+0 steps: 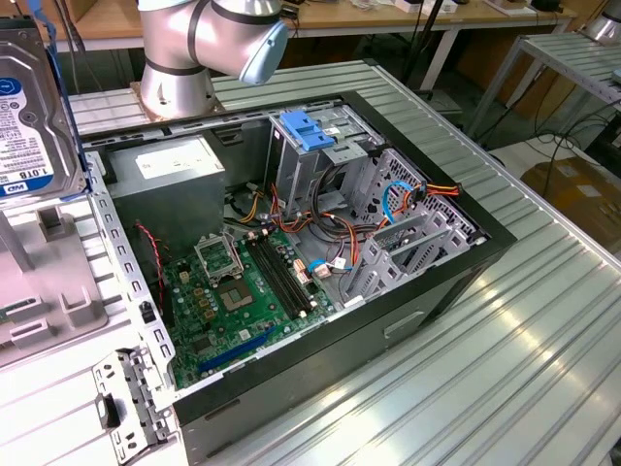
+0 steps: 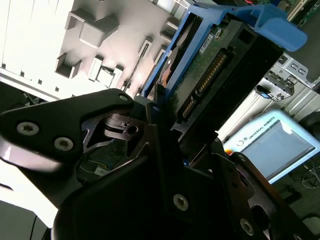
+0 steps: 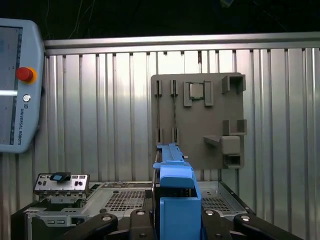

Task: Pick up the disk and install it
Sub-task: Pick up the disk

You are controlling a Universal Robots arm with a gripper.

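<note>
- One gripper grips the disk firmly by its blue-railed end.
- Disk is outside the open computer case, at the exterior view's left, near a grey tray.

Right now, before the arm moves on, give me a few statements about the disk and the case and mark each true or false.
1. The tool is shut on the disk. True.
2. The disk sits in a bay of the case. False: in the exterior view it is outside the case, at that view's left edge.
3. A blue bracket sits inside the case. True.
4. The case is closed by a side panel. False: it lies open, with the motherboard in plain view.
</note>
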